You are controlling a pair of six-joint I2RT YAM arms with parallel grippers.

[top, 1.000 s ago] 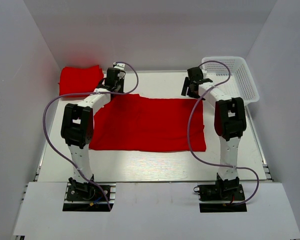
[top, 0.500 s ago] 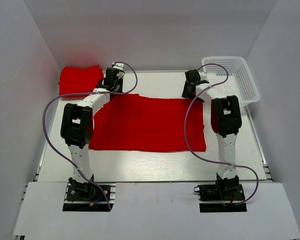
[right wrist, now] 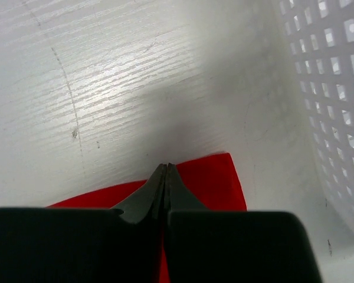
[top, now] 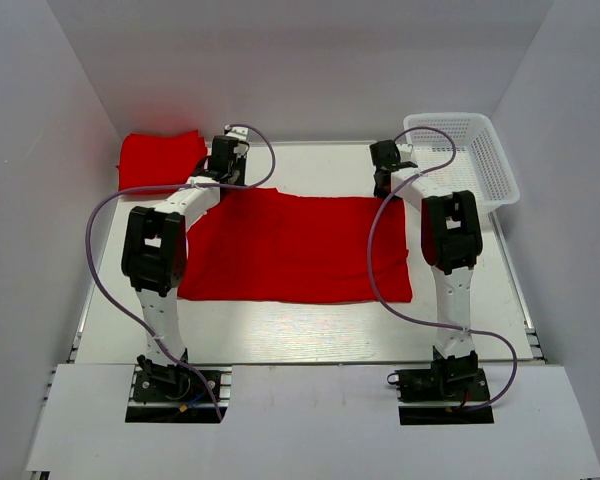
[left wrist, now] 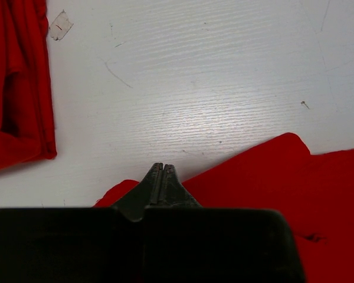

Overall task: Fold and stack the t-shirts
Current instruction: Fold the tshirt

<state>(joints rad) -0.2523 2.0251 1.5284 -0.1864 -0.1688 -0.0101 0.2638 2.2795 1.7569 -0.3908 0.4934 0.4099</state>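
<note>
A red spread t-shirt (top: 295,248) lies flat across the middle of the bench (top: 280,325), a wide rectangle with both far corners taken up. The left fingers (left wrist: 154,180) are pressed together on its far-left edge, and the right fingers (right wrist: 158,184) are clamped on its far-right corner. The matched hold at two corners looks set for drawing the far edge toward the near one, which would be the next fold. A folded t-shirt (top: 158,160) sits at the far-left corner of the bench, apart from the grip, probably the foot of the stack. A white mesh basket (top: 448,117) stands at the far right, near the right fingers. From above, both wrists cover their own fingertips. In the wrist views the black gripper bodies hide how much cloth is actually caught, and the shirt's sleeves and collar cannot be made out.
</note>
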